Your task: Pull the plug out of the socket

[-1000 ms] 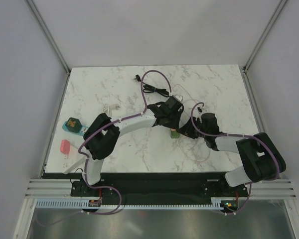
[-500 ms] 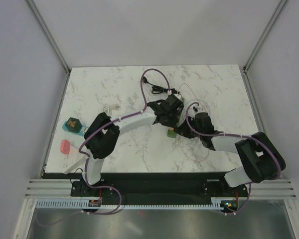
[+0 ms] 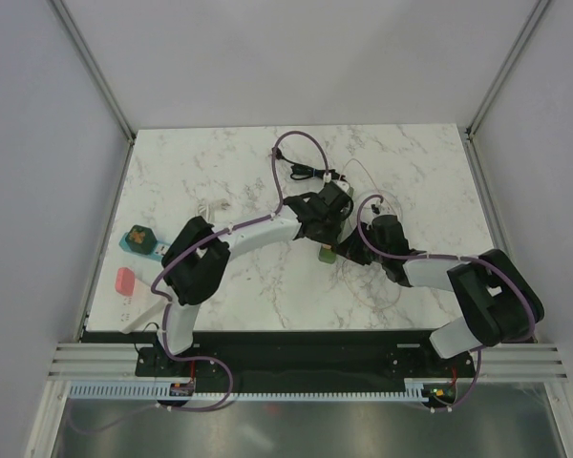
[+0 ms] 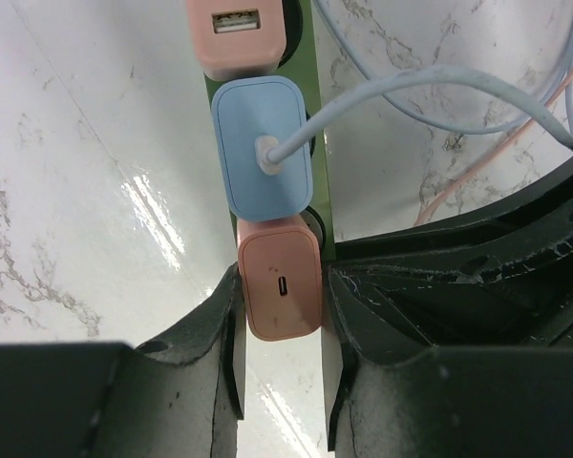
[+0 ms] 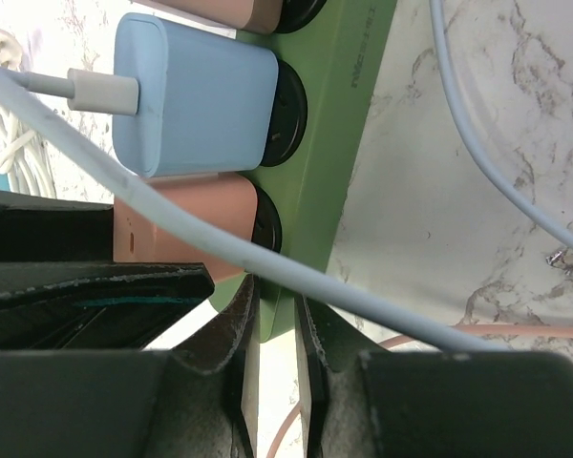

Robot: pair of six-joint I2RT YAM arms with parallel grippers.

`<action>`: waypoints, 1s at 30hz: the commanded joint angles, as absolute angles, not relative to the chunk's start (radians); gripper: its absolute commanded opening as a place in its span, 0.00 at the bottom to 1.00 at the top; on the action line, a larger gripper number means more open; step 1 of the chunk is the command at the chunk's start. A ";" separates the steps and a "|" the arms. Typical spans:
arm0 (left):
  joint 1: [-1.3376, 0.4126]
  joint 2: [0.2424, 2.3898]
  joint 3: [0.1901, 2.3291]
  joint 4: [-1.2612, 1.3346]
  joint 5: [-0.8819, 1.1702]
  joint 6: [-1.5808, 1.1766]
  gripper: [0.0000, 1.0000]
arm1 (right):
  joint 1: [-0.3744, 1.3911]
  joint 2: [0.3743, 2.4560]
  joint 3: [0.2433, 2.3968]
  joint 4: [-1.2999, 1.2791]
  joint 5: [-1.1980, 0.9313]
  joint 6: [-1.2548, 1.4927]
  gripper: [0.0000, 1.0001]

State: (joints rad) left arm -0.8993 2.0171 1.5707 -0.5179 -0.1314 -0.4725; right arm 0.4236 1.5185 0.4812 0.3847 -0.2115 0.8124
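Observation:
A green power strip [image 4: 320, 205] lies mid-table; it also shows in the top view [image 3: 330, 256]. It holds a pink plug [image 4: 237, 36], a blue plug [image 4: 265, 148] with a white cable, and a nearer pink plug [image 4: 280, 286]. My left gripper [image 4: 282, 324] is shut on the nearer pink plug, one finger on each side. My right gripper [image 5: 275, 329] is shut on the strip's end [image 5: 334, 162], just below that pink plug [image 5: 186, 224]. The blue plug [image 5: 196, 95] sits beside it. In the top view both grippers, left [image 3: 323, 227] and right [image 3: 351, 250], meet at the strip.
A black cable bundle [image 3: 306, 174] lies behind the strip. Thin white and pink cables [image 3: 382, 296] loop over the table to the right. A teal adapter [image 3: 138, 239], a pink block [image 3: 125, 281] and a white cable [image 3: 210, 207] lie at the left.
The right arm has shifted left and closer to the strip. The black cable and the loop behind have moved a little. Little differs over the last half second.

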 commanded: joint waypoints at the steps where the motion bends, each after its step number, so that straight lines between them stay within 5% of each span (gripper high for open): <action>1: -0.927 1.956 1.614 -0.532 -0.187 -0.426 0.02 | 0.442 1.631 0.449 0.222 -0.087 0.782 0.20; 7: -0.842 1.986 1.647 -0.565 0.165 -0.563 0.02 | 0.442 1.632 0.451 0.210 -0.074 0.785 0.19; 14: -0.928 1.990 1.741 -0.693 -0.183 -0.423 0.02 | 0.445 1.629 0.448 0.209 -0.071 0.785 0.19; 22: -0.858 1.985 1.701 -0.637 0.199 -0.517 0.02 | 0.448 1.629 0.454 0.199 -0.067 0.782 0.19; 30: -0.845 1.973 1.675 -0.546 0.317 -0.594 0.02 | 0.453 1.617 0.456 0.195 -0.075 0.784 0.20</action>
